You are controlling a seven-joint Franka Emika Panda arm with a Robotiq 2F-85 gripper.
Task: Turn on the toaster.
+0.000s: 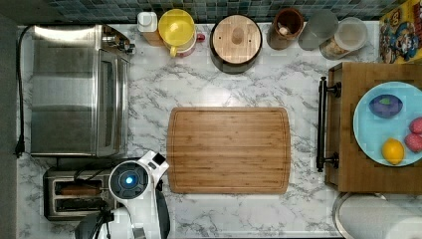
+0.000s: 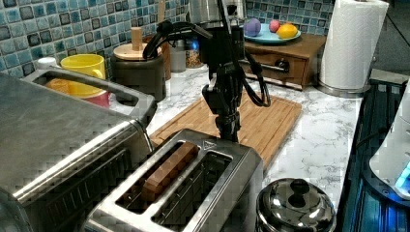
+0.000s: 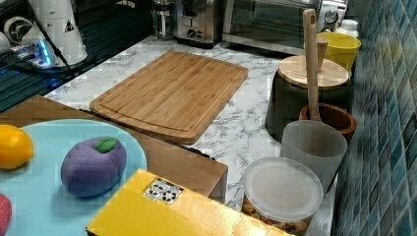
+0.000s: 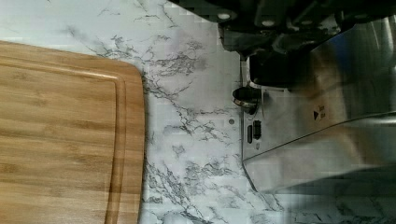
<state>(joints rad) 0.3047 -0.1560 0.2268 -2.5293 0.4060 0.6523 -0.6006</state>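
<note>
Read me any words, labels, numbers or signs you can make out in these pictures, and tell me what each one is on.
No text is clear enough to quote.
Toaster: a small black triangle with tiny lettering beside it, too small to read.
Toaster, left view: a triangle mark on the top near the end, no readable words.
Yellow box: a black-and-white label, blurred.
Colourful box: cartoon artwork, lettering unreadable.
Robot arm: a small dark sticker, unreadable.

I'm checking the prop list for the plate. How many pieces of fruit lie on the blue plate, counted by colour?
Purple fruit: 1
Yellow fruit: 1
Pink-red fruit: 2, both cut off by the top view's right edge
Total: 4 on the blue plate
</note>
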